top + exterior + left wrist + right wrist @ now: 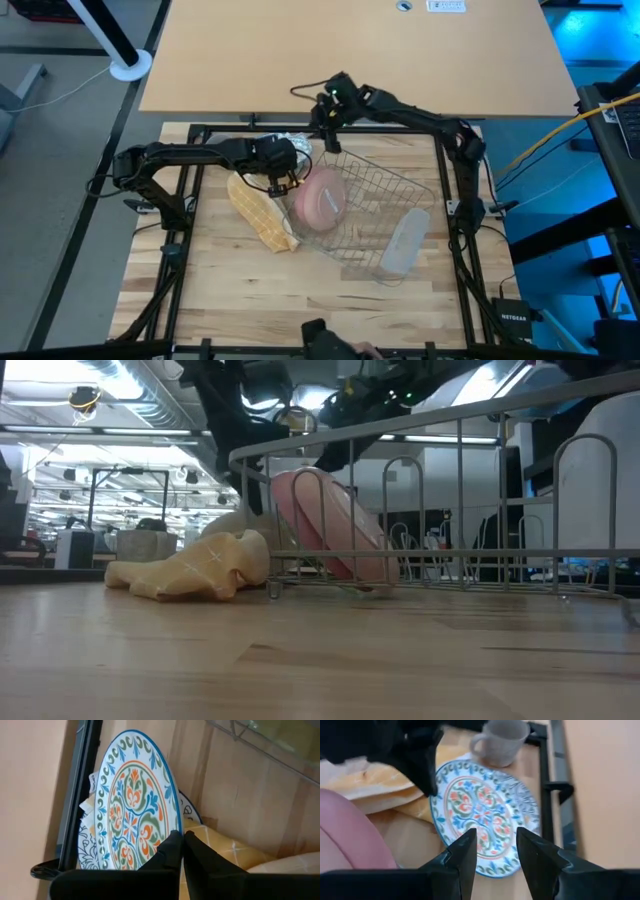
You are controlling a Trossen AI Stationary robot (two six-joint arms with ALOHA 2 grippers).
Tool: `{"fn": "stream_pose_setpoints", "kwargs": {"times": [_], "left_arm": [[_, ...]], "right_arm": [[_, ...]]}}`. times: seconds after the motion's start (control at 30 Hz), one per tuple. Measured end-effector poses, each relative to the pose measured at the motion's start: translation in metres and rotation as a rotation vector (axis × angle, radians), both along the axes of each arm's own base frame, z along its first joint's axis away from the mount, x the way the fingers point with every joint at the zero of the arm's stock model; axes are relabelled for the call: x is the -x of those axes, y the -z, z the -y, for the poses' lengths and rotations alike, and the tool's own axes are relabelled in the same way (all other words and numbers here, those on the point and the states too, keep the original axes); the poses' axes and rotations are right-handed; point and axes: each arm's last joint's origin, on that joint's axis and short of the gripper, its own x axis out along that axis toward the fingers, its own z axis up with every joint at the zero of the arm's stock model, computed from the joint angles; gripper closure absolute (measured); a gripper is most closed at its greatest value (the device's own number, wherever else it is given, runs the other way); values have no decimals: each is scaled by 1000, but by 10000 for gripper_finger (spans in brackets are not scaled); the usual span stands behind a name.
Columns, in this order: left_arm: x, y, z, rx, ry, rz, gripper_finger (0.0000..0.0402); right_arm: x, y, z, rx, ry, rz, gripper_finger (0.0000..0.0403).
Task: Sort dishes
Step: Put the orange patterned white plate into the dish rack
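A white plate with a blue, green and orange pattern (pixel 480 815) sits tilted near the table's far edge, over a second blue-patterned dish (pixel 526 800). My left gripper (pixel 180 840) is shut on the plate's rim. My right gripper (pixel 495 845) hovers open just above the plate and touches nothing. A small grey mug (pixel 502 740) stands beyond the plate. A pink plate (pixel 320 198) stands on edge in the wire rack (pixel 385 190) and leans on its wires; it also shows in the low view (pixel 335 525). My left gripper pinches the patterned plate's rim (pixel 172 826) between its two fingers; one finger (pixel 427 775) shows on the rim in the right wrist view. The plate is tilted, with its held edge raised above the second patterned dish (pixel 87 845).
A yellow checked cloth (pixel 260 212) lies bunched left of the rack, close under the held plate. A clear oblong tray (pixel 405 243) lies at the rack's near right corner. The black frame rail (pixel 555 785) runs along the far edge. Bare wood lies toward the near edge.
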Motion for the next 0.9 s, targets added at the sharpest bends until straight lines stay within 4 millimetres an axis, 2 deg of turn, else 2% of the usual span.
{"fn": "stream_pose_setpoints", "kwargs": {"times": [0.17,0.3,0.9], "left_arm": [[1,0,-2,2,-7,1,401],[0,-1,-2,1,-10,7,401],[-3,-2,-3,-10,-11,41,401]], "right_arm": [[-17,26,-10,-27,-37,-61,260],[-25,34,-18,-1,-54,-85,260],[-32,37,-39,-8,-97,-120,260]]}}
